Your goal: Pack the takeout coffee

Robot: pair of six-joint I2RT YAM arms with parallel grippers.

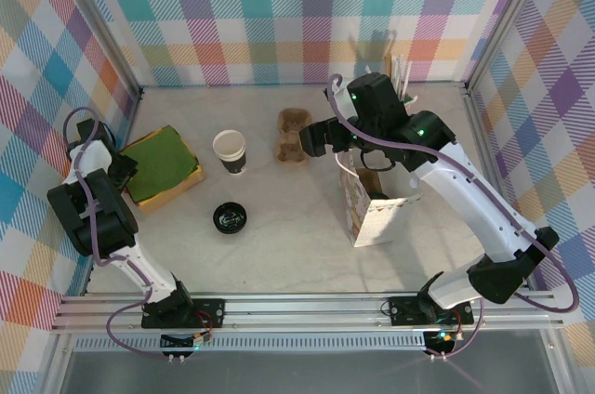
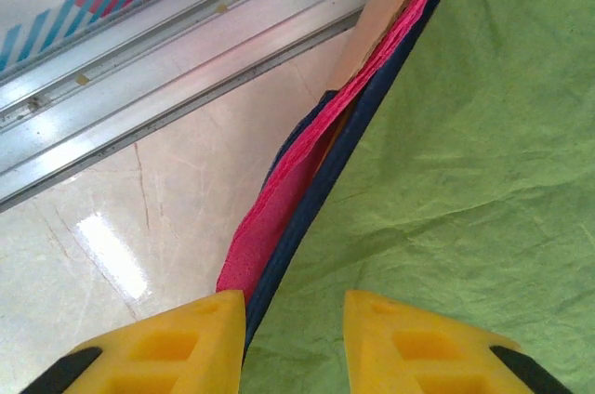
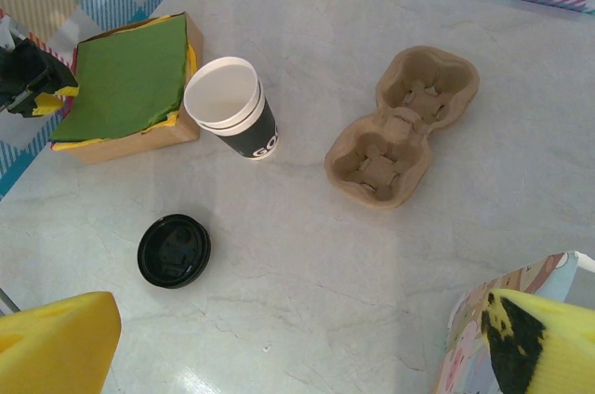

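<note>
The takeout coffee cup (image 1: pixel 230 151) stands upright on the pale surface (image 1: pixel 288 245), left of centre and toward the far edge. It has dark sides and a white rim and carries no lid. Seen from the right wrist, it looks like two nested cups with a white inside. A loose black lid (image 1: pixel 229 217) lies flat a little nearer the near edge than the cup, apart from it. Just to the cup's right, a brown moulded cup carrier (image 1: pixel 293 137) with two wells lies empty. At the left edge, a stack of napkins (image 1: pixel 160 164) with a green one on top sits on a shallow cardboard tray (image 3: pixel 139 141). Pink and dark blue layers show along its side in the left wrist view. The left end effector (image 1: pixel 119 168) is at the stack's left edge. Its yellow fingertips (image 2: pixel 158 348) stand a little apart, astride the stack's edge, with nothing visibly pinched between them. Right of centre, a white paper bag (image 1: pixel 372 213) with a printed side stands upright with its mouth open. The right arm reaches over the bag, and the right end effector (image 1: pixel 309 138) hangs just beside the carrier. Its fingers (image 3: pixel 56 338) are spread wide and hold nothing.
</note>
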